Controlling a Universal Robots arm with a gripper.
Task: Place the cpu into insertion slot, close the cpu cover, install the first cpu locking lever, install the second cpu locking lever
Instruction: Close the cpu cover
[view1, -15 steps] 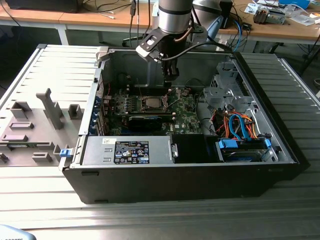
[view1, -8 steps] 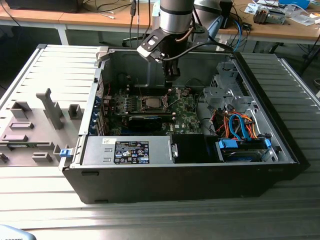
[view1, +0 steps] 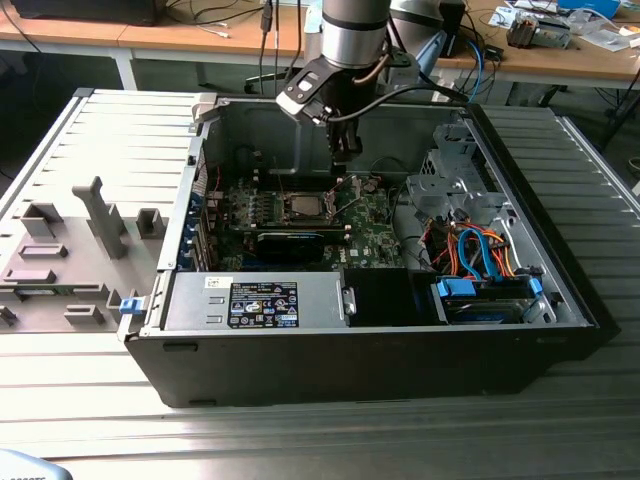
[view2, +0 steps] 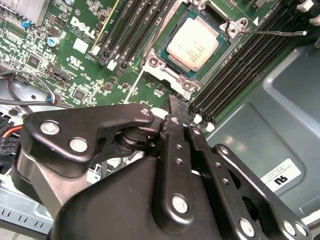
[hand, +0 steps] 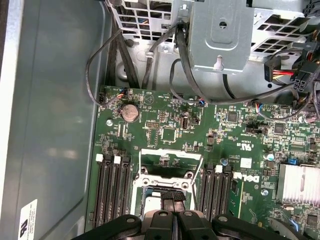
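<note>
Gripper (view2: 179, 119) is being held over the board (hand: 165, 117) w/ fingers pressed together. No gap is showing & nothing is being gripped.

Cpu (view2: 192, 44) is being carried in the slot (view2: 154, 62) mid-board, between two banks of memory slots (view2: 235, 70), so the placing step is being judged done. Cover (view2: 212, 62) is seemingly standing open by the slot, w/ the cpu's metal top lying uncovered.

Key relation: in both wrist views the slot is lying just ahead of & below the fingertips, apart from them. In the exterior view the gripper (view1: 343, 160) is being seen above the board, w/ the cpu (view1: 300, 207) toward the exterior view's left of it.

A thin lever (view2: 274, 33) is sticking out from one slot corner. Its long axis is running across the memory slots toward the board edge, & it is looking unlatched.

Surface: the wire lever is being judged springy & slick, likely to slip off closed tips.

Room: tight. Memory slots are flanking both sides, cables (hand: 184, 62) are hanging near the far board edge, & the case wall (view2: 280, 100) is sitting close by.
</note>
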